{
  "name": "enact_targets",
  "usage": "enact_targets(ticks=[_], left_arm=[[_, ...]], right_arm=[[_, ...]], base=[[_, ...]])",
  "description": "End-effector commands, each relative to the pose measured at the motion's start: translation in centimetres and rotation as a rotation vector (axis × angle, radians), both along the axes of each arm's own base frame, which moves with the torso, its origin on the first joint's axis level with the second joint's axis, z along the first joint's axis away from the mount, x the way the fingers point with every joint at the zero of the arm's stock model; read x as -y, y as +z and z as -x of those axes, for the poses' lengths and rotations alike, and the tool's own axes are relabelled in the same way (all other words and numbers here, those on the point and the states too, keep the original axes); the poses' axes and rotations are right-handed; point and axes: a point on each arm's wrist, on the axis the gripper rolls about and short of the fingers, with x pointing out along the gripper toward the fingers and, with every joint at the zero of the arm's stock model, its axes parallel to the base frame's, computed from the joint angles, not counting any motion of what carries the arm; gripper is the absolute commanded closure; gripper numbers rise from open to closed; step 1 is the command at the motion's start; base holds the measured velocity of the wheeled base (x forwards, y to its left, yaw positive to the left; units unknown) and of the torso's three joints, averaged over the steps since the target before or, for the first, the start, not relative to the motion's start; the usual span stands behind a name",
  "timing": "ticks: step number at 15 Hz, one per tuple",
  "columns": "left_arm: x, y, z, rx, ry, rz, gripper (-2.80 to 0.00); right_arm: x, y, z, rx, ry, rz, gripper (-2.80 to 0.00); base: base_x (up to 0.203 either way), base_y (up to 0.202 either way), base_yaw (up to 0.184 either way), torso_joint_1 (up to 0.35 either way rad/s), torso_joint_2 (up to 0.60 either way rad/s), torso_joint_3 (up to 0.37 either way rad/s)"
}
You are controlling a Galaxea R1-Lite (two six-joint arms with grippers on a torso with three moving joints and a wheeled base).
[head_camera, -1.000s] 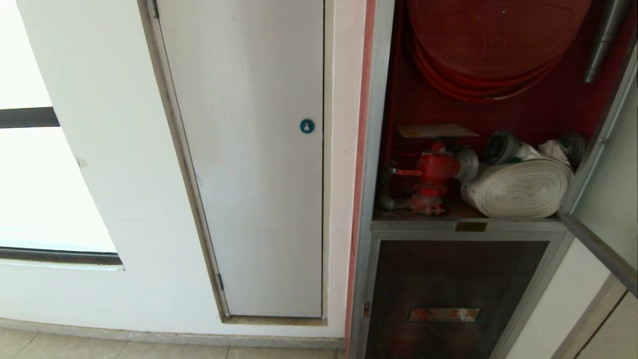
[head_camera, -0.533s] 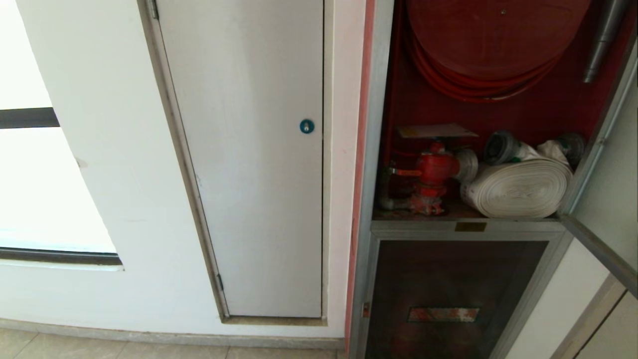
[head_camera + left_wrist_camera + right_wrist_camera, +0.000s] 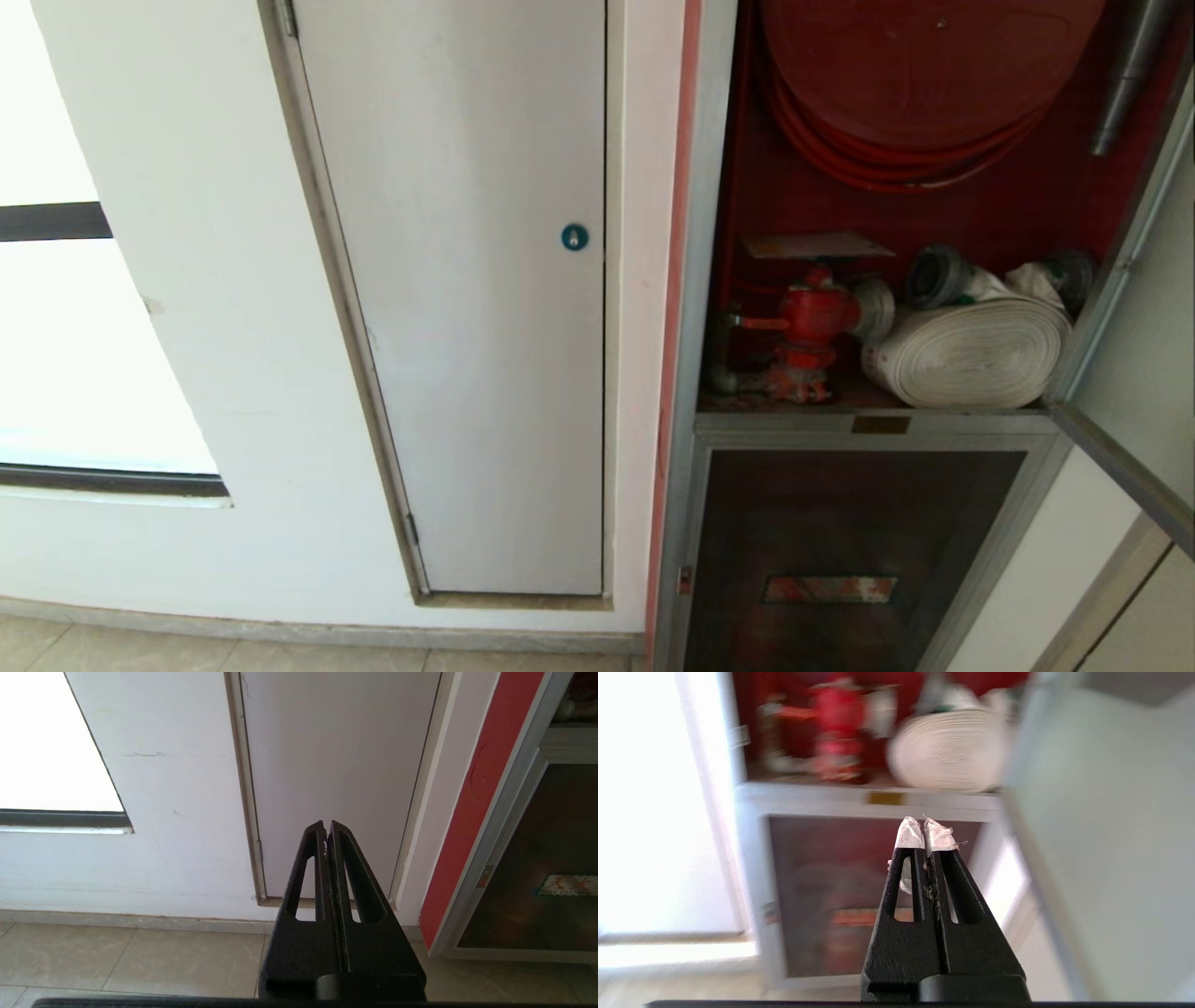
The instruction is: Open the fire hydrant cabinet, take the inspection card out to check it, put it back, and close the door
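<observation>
Plain white panel door (image 3: pixel 467 308) fills the middle, with a little blue round lock (image 3: pixel 575 237) at about 3 o'clock on it. Bright window (image 3: pixel 65 345) off at 9 o'clock, beige floor tiles (image 3: pixel 187 653) along 6 o'clock.

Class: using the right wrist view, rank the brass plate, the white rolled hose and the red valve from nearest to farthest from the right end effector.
Measured from the right end effector:
1. brass plate, on the front rail of the fire hydrant cabinet, just past the tips.
2. white rolled hose, inside, behind that rail.
3. red valve, inside, beside the hose and further off to the side.
</observation>
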Motion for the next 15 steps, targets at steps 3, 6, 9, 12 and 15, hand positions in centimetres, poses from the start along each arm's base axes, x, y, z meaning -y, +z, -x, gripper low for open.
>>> enact_targets(ticks=[3, 6, 9, 12, 15], left_arm=[[0.0, 0.0, 0.0, 0.0, 0.001, 0.0, 0.0], [0.0, 0.0, 0.0, 0.001, 0.001, 0.0, 0.0], [0.0, 0.0, 0.0, -0.001, 0.001, 0.0, 0.0], [0.0, 0.0, 0.0, -0.001, 0.001, 0.0, 0.0], [0.0, 0.0, 0.0, -0.001, 0.001, 0.0, 0.0]], right_arm=[[-0.2, -4.4, 1.4, 0.024, 0.153, 0.009, 0.0], [-0.3, -7.8, 1.1, 0.009, 0.204, 0.011, 0.0], [-0.3, -9.4, 0.0, 0.051, 0.224, 0.017, 0.0], [-0.4, -10.5, -0.7, 0.08, 0.253, 0.024, 0.0], [-0.4, -11.0, -0.7, 0.042, 0.252, 0.01, 0.0]], base=[[0.0, 0.0, 0.0, 0.0, 0.0, 0.0], [0.0, 0.0, 0.0, 0.0, 0.0, 0.0], [0.0, 0.0, 0.0, 0.0, 0.0, 0.0], [0.0, 0.0, 0.0, 0.0, 0.0, 0.0], [0.0, 0.0, 0.0, 0.0, 0.0, 0.0]])
